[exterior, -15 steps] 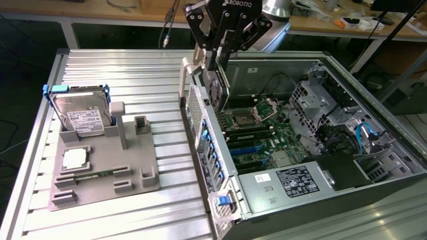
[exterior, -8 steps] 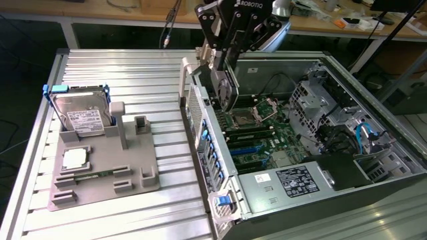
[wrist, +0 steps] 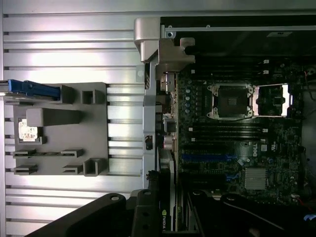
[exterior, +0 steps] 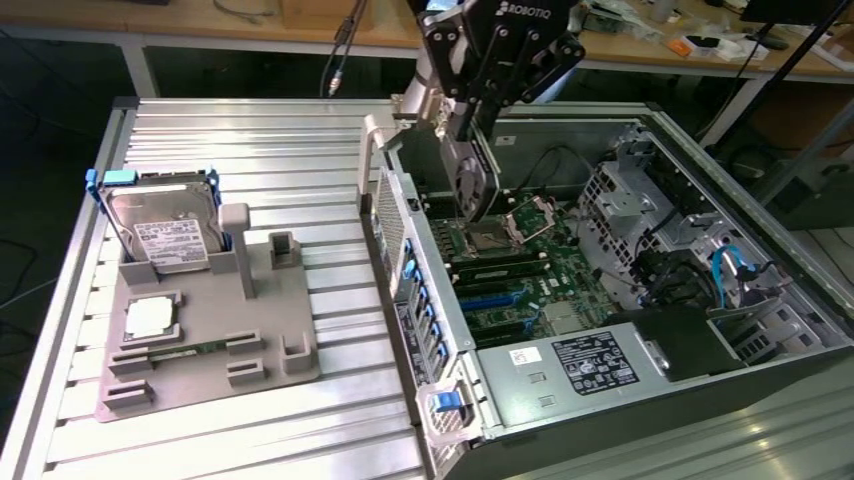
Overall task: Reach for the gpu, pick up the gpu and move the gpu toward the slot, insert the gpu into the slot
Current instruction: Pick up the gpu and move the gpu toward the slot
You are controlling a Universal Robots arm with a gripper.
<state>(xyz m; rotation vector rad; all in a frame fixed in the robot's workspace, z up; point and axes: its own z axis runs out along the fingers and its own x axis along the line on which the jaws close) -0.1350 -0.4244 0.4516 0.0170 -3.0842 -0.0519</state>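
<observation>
My gripper (exterior: 470,128) hangs over the open computer case, shut on the gpu (exterior: 474,185). The dark card is held on edge, its silver bracket (exterior: 424,112) next to the case's rear wall. The wrist view looks down along the card's thin edge (wrist: 168,195), with a black finger (wrist: 143,212) on either side of it. The slot (exterior: 502,297) is a long blue strip on the green motherboard (exterior: 567,272), below the black memory strips. It also appears in the wrist view (wrist: 207,158), bare, with the card above the board and apart from it.
A grey holder tray (exterior: 274,335) on the ribbed metal table carries a hard drive (exterior: 167,235) and a square processor chip (exterior: 150,318). Inside the case are an open processor socket (exterior: 527,222), a drive cage (exterior: 627,200), blue cables (exterior: 731,270) and a power supply (exterior: 587,365).
</observation>
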